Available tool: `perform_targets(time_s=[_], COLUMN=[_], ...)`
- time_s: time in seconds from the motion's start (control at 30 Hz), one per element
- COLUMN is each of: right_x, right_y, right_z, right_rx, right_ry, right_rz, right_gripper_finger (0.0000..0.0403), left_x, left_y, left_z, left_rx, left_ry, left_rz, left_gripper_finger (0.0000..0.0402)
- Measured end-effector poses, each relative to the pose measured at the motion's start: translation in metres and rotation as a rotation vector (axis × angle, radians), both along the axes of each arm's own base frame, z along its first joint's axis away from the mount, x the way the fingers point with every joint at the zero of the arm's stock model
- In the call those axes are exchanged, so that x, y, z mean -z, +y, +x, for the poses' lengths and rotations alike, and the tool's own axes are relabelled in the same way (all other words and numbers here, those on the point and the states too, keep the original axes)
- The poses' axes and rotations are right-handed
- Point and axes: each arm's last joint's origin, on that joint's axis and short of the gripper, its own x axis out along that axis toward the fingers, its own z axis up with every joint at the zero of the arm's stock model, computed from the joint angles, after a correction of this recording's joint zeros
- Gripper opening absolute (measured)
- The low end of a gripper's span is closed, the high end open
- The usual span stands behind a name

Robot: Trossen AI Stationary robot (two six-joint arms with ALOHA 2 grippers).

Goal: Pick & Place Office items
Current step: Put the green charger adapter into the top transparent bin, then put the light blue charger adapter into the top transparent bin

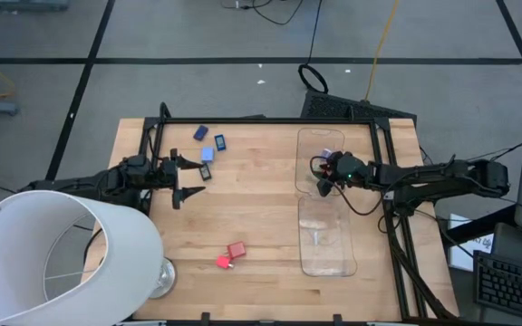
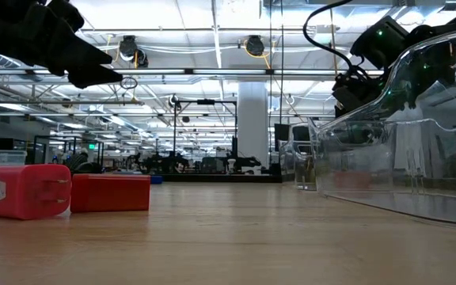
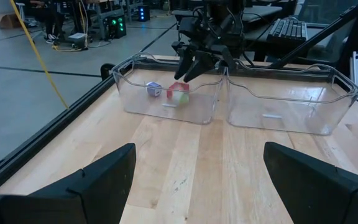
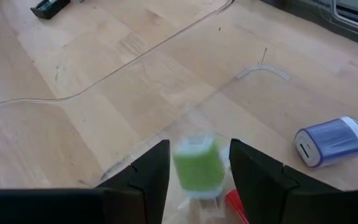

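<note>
Pale wood tabletop (image 1: 252,204) in the high view. Left gripper (image 1: 187,178) sits left of centre, fingers spread wide, nothing between them. Right gripper (image 1: 323,174) reaches in from the right, over the far clear plastic tray (image 1: 308,145); a second clear plastic tray (image 1: 326,263) lies just nearer, end to end with the first. Four small blocks lie far-left of centre: a purple block (image 1: 201,133), a dark navy block (image 1: 220,142), a light blue block (image 1: 207,153) and a black block (image 1: 205,172) just beside the left gripper's far finger. Two red blocks (image 1: 231,254) lie touching, near edge, centre. A big white lampshade (image 1: 57,258) stands at the near left corner.

Low view: the red blocks at left, one a red plug-style block with prongs (image 2: 24,191), the other a flat red box (image 2: 110,192), touching. Clear tray wall at right, with the right arm above it.

Left wrist view: own fingers apart, empty. Across the table the right gripper hangs over the far tray, which holds a purple-and-white piece (image 3: 153,89) and a green and a red piece close together (image 3: 178,93).

Right wrist view: a green blocky piece (image 4: 197,164) sits between the right gripper's fingers (image 4: 148,180), which are parted; it's blurred, so can't tell whether the fingers touch it. A purple adapter-like block (image 4: 332,142) lies on the tray floor well to one side; a red corner (image 4: 236,205) shows just beside the green.
</note>
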Motion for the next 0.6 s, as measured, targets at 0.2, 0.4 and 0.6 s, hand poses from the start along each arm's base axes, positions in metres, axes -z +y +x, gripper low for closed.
perform_targets(time_s=[0.2, 0.4, 0.6], right_x=[-0.002, -0.010, -0.022], right_y=[0.000, -0.001, 0.001], right_z=[0.001, 0.006, 0.013], right_rx=[-0.002, -0.029, -0.143], right_ry=[-0.021, -0.099, -0.224], right_rz=[-0.010, -0.065, -0.097], right_gripper_finger=[0.0160, 0.0160, 0.0158], left_x=[0.000, 0.000, 0.000], left_y=[0.000, 0.000, 0.000], left_z=[0.000, 0.000, 0.000], left_rx=[0.000, 0.000, -0.001], left_ry=[0.000, -0.001, -0.001], left_rz=[0.000, -0.001, -0.002], left_gripper_finger=[0.0351, 0.0351, 0.0351])
